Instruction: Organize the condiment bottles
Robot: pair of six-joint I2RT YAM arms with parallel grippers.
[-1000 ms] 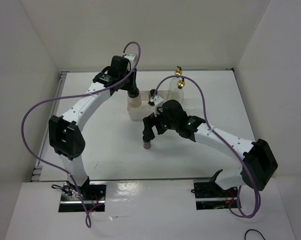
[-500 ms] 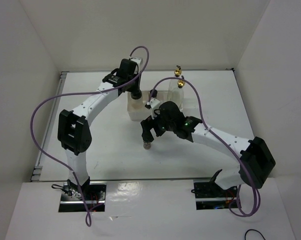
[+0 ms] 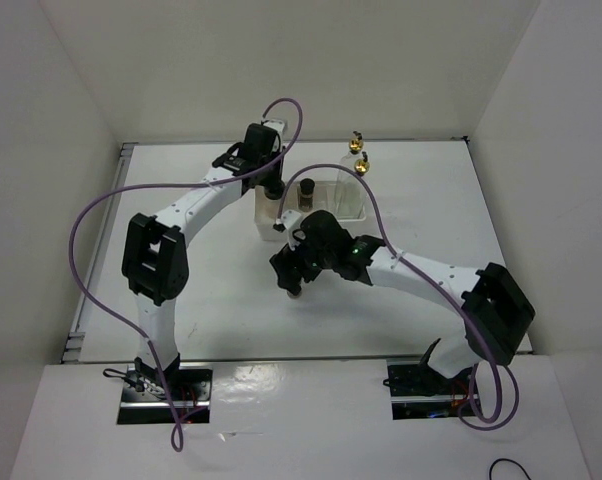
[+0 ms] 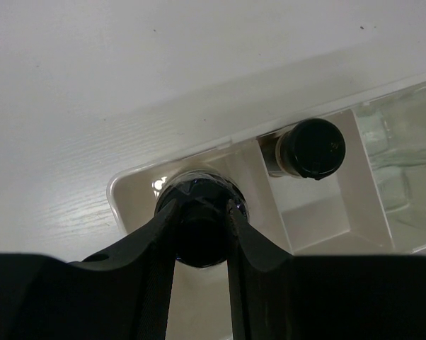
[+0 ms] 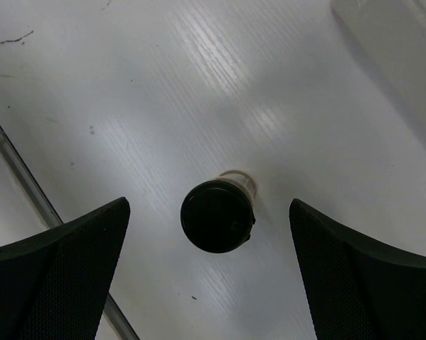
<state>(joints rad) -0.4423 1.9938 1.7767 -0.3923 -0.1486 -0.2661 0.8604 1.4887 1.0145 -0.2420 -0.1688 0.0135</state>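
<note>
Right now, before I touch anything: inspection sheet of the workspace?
Surface: white table, faint specks.
Job's things: two glass bottles at the right end of the tray; small jar in its middle; wide jar at its left end; loose jar on the table.
Clutter: nothing seen.
Grippers: left gripper shut on the wide jar; right gripper open over the loose jar.
Cables: purple cables loop off both arms.
Surroundings: white walls.
</note>
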